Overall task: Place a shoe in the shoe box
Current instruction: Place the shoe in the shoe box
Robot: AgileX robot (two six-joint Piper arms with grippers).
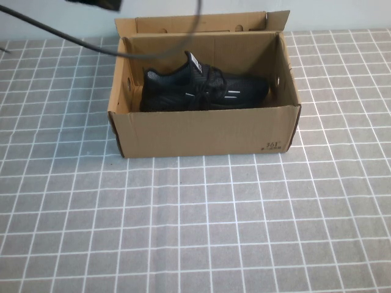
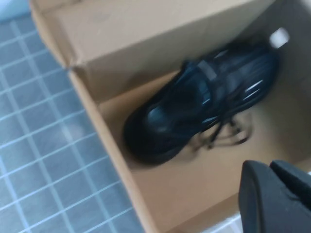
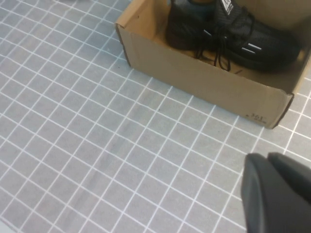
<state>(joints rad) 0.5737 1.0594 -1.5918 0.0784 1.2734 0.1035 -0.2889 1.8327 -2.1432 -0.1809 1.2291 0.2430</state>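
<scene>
The black knit shoe (image 1: 204, 90) lies on its sole inside the open brown cardboard shoe box (image 1: 201, 131), with its toe toward the right end and its white-striped heel tab up. The lid flap (image 1: 201, 23) stands open behind. In the left wrist view my left gripper (image 2: 268, 167) is shut and empty, hovering above the box's near wall, with the shoe (image 2: 194, 107) below it inside the box (image 2: 121, 43). In the right wrist view my right gripper (image 3: 266, 158) is shut and empty above the tablecloth, apart from the box (image 3: 204, 85) and the shoe (image 3: 233, 34).
The box stands on a grey tablecloth with a white grid (image 1: 195, 226). A black cable (image 1: 73, 39) runs from the upper left across the box's back edge. A dark part of the left arm (image 1: 98, 3) shows at the top edge.
</scene>
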